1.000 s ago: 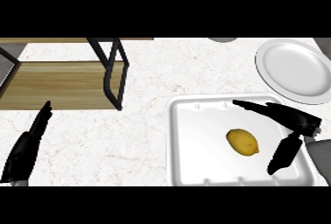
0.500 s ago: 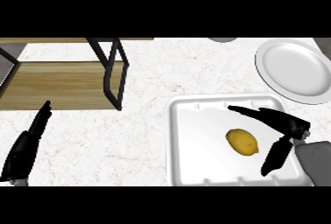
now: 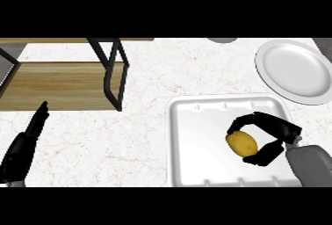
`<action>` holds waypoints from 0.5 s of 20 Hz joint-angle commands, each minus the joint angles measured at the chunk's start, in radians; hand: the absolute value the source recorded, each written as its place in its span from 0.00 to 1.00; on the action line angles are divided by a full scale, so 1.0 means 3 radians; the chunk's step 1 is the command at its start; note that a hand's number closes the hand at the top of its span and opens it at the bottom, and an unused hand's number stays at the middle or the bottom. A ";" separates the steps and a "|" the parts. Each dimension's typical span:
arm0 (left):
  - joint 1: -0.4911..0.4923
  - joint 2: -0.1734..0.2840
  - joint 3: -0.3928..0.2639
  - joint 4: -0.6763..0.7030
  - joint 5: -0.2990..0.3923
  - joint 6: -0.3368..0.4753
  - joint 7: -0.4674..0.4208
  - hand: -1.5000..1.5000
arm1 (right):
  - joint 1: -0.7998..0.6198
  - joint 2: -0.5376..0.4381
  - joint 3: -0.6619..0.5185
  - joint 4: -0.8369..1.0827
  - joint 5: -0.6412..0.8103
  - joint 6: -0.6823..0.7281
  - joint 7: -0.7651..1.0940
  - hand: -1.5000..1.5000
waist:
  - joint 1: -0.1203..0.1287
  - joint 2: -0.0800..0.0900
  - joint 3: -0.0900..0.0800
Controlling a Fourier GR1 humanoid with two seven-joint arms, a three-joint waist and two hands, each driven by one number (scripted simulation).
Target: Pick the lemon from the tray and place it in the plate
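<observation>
A yellow lemon (image 3: 240,143) lies in the white tray (image 3: 194,145) at the lower right of the counter. My right hand (image 3: 276,132) has its fingers and thumb curled round the lemon's right side, touching it from above and below. The white plate (image 3: 293,70) sits beyond the tray at the upper right, with nothing on it. My left hand (image 3: 24,145) rests open at the lower left, fingers pointing up, far from the tray.
A wooden shelf with a black metal frame (image 3: 110,70) stands at the upper left. A grey object (image 3: 224,40) peeks in at the top edge. White marbled counter lies between the shelf and the tray.
My right hand's fingers, spread wide over the tray before, have curled in and closed round the lemon. The left hand has not moved.
</observation>
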 commanded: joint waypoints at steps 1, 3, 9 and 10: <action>0.0052 -0.0031 0.0107 -0.0003 -0.0005 -0.0124 -0.0105 0.50 | -0.0043 0.0025 -0.0032 0.0255 0.0205 -0.0064 -0.0350 1.00 | 0.0008 0.0014 0.0015; 0.0071 -0.0109 -0.0030 -0.0080 -0.0081 0.0000 -0.0024 0.50 | -0.0186 -0.0497 -0.0338 0.0572 0.0210 -0.0092 -0.0594 1.00 | 0.0041 0.0029 0.0019; -0.0028 -0.0004 0.0076 -0.0031 -0.0012 -0.0037 -0.0020 0.50 | -0.0194 -0.1671 -0.1065 0.1027 0.0490 -0.0492 -0.0456 1.00 | -0.0001 0.0153 0.0053; 0.0011 -0.0060 0.0048 -0.0073 -0.0009 -0.0013 -0.0044 0.50 | -0.0177 -0.1781 -0.1115 0.1147 0.0519 -0.0531 -0.0511 1.00 | 0.0052 0.0154 0.0061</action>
